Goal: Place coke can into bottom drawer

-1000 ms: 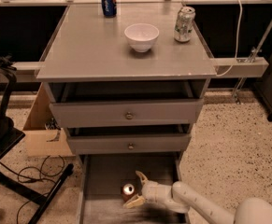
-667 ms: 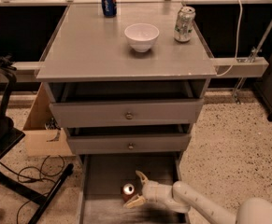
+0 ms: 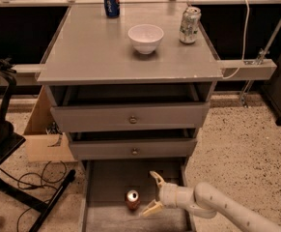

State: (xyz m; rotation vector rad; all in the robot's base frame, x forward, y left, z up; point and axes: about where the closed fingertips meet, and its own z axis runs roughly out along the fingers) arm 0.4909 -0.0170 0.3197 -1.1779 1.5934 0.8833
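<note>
The coke can (image 3: 132, 200), red-orange with a silver top, stands upright on the floor of the bottom drawer (image 3: 106, 187), which is pulled out below the two upper drawers. My gripper (image 3: 150, 193) is inside the drawer just right of the can, its two pale fingers spread apart, one (image 3: 156, 178) above and one (image 3: 151, 208) below. The fingers are not closed on the can; the can stands free beside them. My white arm reaches in from the lower right.
On the cabinet top stand a blue can (image 3: 111, 1), a white bowl (image 3: 146, 37) and a white-green can (image 3: 189, 25). The two upper drawers (image 3: 130, 117) are slightly pulled out. A cardboard box (image 3: 46, 139), cables and a black stand lie left of the cabinet.
</note>
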